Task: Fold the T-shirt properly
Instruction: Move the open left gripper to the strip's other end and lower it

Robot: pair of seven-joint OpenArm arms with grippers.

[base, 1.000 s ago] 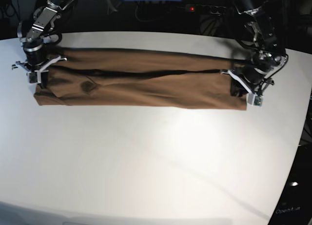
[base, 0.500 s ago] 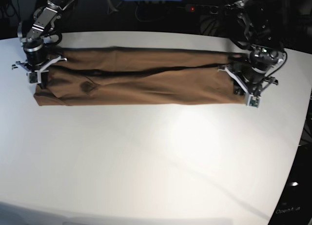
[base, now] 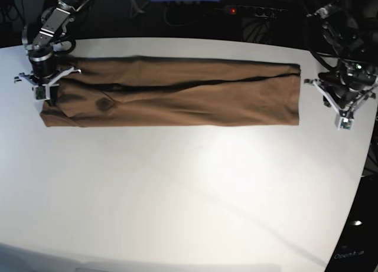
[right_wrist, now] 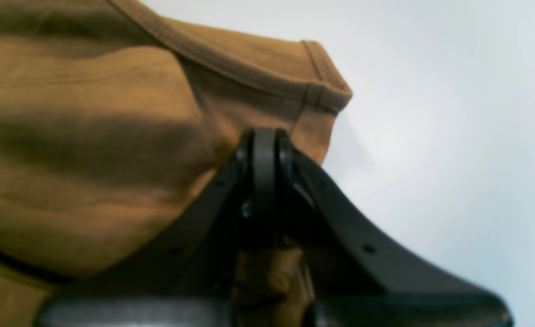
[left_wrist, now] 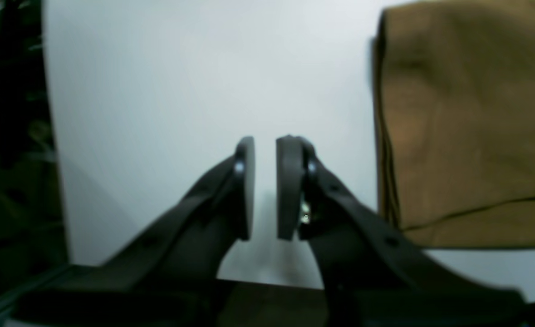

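From my station I see the T-shirt (base: pixel 177 92) lying on the white table (base: pixel 189 189) as a long, narrow band across the far half, folded lengthwise so that a dark seam line runs along its middle. My right gripper (right_wrist: pixel 266 150) sits at the band's end on the base view's left, pads pressed fully together with tan cloth pinched between them; the right wrist view shows a hemmed edge (right_wrist: pixel 249 77) of the shirt bunched just above the closed pads and fabric hanging beneath the jaws too. My left gripper (left_wrist: pixel 265 186) is off the cloth: in the base view it hangs just past the band's other end, over bare table, apart from the shirt. Its wrist view shows the two pads (left_wrist: pixel 290 186) standing slightly parted with only white tabletop showing through the narrow gap, nothing between them, and the shirt's layered end edge lies to one side of the fingers. That end lies flat with its corners squared. A small dark mark (base: pixel 106 104) shows on the cloth near the right gripper's end.
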